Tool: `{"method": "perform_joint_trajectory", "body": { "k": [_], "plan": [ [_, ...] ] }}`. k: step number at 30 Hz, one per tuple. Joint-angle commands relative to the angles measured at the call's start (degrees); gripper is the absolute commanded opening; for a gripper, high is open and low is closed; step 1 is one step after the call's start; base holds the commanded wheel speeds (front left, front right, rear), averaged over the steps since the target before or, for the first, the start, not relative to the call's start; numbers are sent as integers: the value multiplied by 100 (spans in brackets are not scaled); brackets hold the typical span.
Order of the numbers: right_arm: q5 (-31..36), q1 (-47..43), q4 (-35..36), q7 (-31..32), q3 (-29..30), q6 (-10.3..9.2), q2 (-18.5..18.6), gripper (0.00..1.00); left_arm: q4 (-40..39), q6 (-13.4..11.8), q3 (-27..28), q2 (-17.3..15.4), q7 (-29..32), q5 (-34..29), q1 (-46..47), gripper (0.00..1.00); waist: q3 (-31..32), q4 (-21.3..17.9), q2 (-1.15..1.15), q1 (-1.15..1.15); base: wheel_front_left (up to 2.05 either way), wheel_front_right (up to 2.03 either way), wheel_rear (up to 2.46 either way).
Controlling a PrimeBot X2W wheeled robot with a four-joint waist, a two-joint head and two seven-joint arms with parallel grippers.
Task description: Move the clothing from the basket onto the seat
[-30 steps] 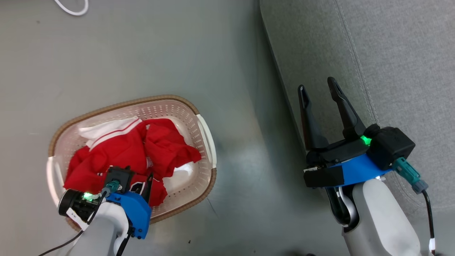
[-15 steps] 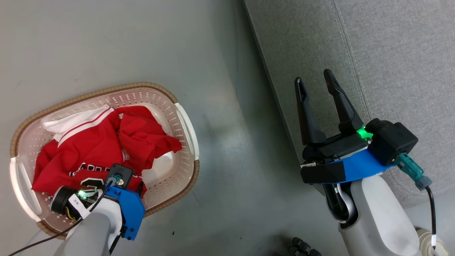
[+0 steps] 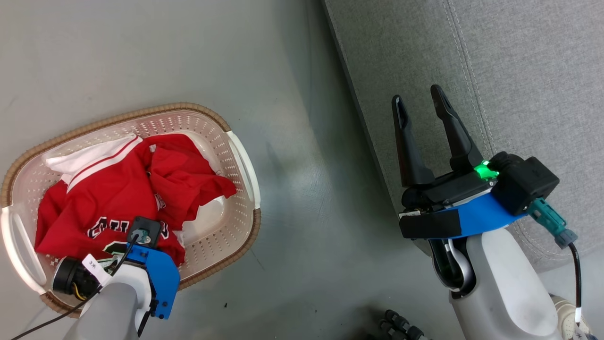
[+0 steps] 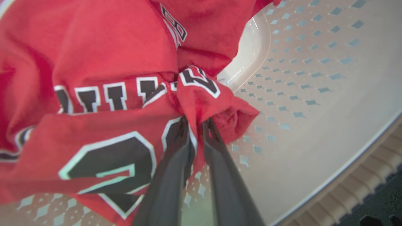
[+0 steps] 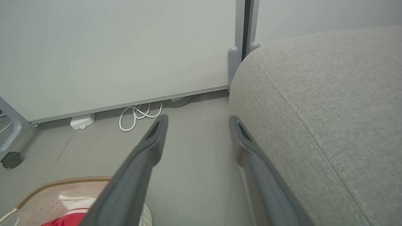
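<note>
Our left gripper (image 4: 197, 122) sits low in the basket (image 3: 243, 165), at the lower left of the head view. Its fingers (image 4: 166, 182) are nearly closed on a bunched fold of the clothing (image 3: 118, 189) — the pinch lies at a jersey's edge, just beside the printed number. The rest of the red pile lies crumpled across the basket's bottom, and none of it is on the seat (image 3: 495, 61) at the upper right. Our right gripper (image 3: 417, 94) hangs over the seat's near edge, its fingers spread wide and holding nothing.

We judge the hold to be the weak point: it takes only a thin fold, which may slide out once the jersey's weight comes onto it. The jerseys look tangled, so a second one could ride up with the first and drop on the floor (image 3: 306, 141) between basket and seat. A trailing hem might also catch the rim and drag the light basket along — or tip it.
</note>
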State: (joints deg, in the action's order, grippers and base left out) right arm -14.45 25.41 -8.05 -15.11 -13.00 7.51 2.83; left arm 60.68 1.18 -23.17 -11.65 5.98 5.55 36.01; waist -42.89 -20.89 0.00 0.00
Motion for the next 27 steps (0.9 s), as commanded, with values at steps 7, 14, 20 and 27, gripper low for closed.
{"method": "perform_joint_trajectory", "body": {
  "k": [7,14,20,27],
  "plan": [
    [37,76,-26,-3,30,-4,10,100,55,26,-36,20,-35,92,38,0,73,29,0,0,0,0,0],
    [145,32,-131,-3,53,-4,9,100,102,13,-51,148,-140,209,-16,0,317,130,0,0,0,0,0],
    [332,-161,-298,-2,139,-4,11,100,193,85,-52,416,-372,368,-119,0,934,370,0,0,0,0,0],
    [717,-606,-574,-2,335,-4,12,100,297,253,-102,757,-841,634,-312,0,2061,797,0,0,0,0,0]
  ]
}}
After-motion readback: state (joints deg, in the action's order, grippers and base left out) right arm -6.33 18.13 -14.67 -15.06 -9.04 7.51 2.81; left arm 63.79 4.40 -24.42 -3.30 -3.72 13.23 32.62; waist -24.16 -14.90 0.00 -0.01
